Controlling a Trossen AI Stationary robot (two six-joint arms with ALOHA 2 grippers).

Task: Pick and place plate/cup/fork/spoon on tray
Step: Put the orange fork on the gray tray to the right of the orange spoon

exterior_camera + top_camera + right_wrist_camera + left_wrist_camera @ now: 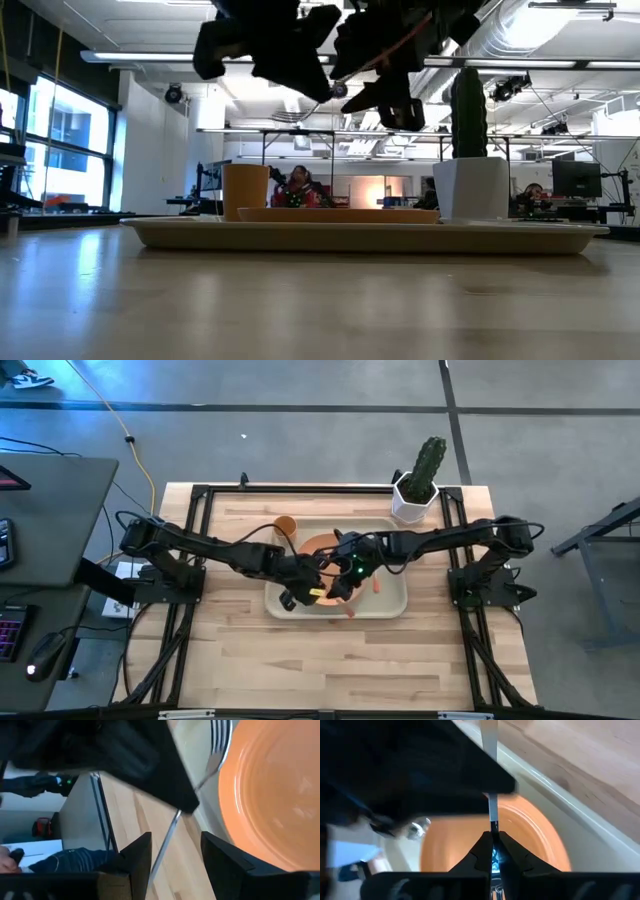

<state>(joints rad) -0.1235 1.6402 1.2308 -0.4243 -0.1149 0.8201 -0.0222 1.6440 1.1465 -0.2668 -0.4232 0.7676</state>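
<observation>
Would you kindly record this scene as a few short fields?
tray: centre of table
plate: on tray, middle
cup: upright at tray's far left corner
fork: held above tray, tines near plate's rim
left gripper: shut on fork's shaft, above plate
right gripper: open, fingers either side of fork's shaft
cactus pot: on table, beyond tray's right end

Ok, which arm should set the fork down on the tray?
Right. The left pincer is shut on the fork by its metal stem, over the tray near the plate. The right pincer is open, ready to take it.
</observation>
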